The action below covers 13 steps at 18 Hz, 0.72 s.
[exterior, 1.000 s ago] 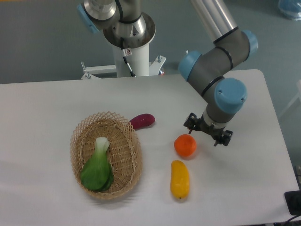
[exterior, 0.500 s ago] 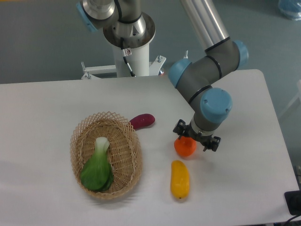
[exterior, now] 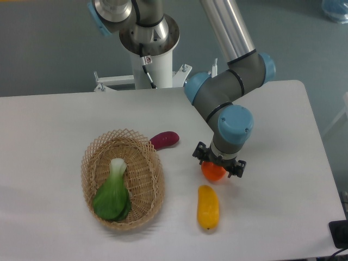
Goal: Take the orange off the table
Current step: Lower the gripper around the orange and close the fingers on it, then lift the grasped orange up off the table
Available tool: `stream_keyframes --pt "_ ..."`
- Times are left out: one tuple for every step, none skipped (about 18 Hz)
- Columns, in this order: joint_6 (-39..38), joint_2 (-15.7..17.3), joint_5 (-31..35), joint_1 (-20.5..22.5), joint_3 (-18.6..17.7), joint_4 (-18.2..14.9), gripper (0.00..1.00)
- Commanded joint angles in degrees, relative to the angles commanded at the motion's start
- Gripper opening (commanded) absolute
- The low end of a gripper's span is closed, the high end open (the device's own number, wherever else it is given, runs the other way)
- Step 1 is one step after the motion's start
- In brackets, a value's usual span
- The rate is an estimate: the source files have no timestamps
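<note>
jaws wide open in this high fixed view, not yet closing. gripper [exterior: 218, 166] placed directly over the orange [exterior: 213, 173], body covering the fruit's upper half and leaving only a lower crescent showing. cannot tell whether fingertips touch the peel or merely straddle it. two dark fingers sticking out left and right of the wrist, about level with the top of the fruit.

orange resting on the table [exterior: 49, 136], right of centre, toward the near edge. just below it, close but apart, an elongated yellow-orange fruit [exterior: 207, 206], lying lengthwise toward the camera. up and to the left, a dark red-purple vegetable [exterior: 164, 139], probably a sweet potato, near the rim of a wicker basket [exterior: 87, 168]. inside the basket, a head of bok choy [exterior: 113, 194], white stem up, green leaves down.

arm bent sharply at the elbow, blue-capped joints stacked above the wrist, tool pointing straight down: likely a top-down grasp, sensible for a round fruit that rolls if nudged sideways. centring over the fruit matters for the same reason; an off-centre close could squirt it out toward the yellow-orange fruit. enough bare surface on either side of the orange for fingers to come down without bumping neighbours.

judged step: final alignment or descent before closing. pick not yet achieved, fruit apparently on the tabletop. next call: close evenly on the widest part, then lift straight up.
</note>
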Motion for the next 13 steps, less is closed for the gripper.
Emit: stream_keyframes --pt "0.0 -0.1 0.6 0.0 0.0 0.0 1.0" --pt "-0.1 -0.4 1.8 -0.1 0.1 0.0 1.0" --pt "-0.1 -0.5 2.5 -0.4 0.0 0.3 1.0" --pt "-0.1 -0.8 2.9 -0.7 0.1 0.8 1.0" --pt "-0.1 -0.9 2.9 -0.7 0.0 1.1 0.95" --pt "-0.1 -0.9 3.0 -0.8 0.0 1.3 0.91" --pt "-0.1 -0.9 3.0 -0.8 0.0 1.3 0.88" --pt "-0.1 -0.9 3.0 -0.7 0.1 1.3 0.85" --pt "-0.1 -0.8 3.0 -0.7 0.1 1.3 0.82" --pt "-0.1 -0.8 3.0 -0.7 0.3 1.3 0.81" --pt "0.0 -0.7 3.0 -0.7 0.4 1.3 0.81" --pt "0.1 -0.5 3.0 -0.7 0.4 1.3 0.81" --pt "0.1 -0.4 3.0 -0.7 0.5 1.2 0.81"
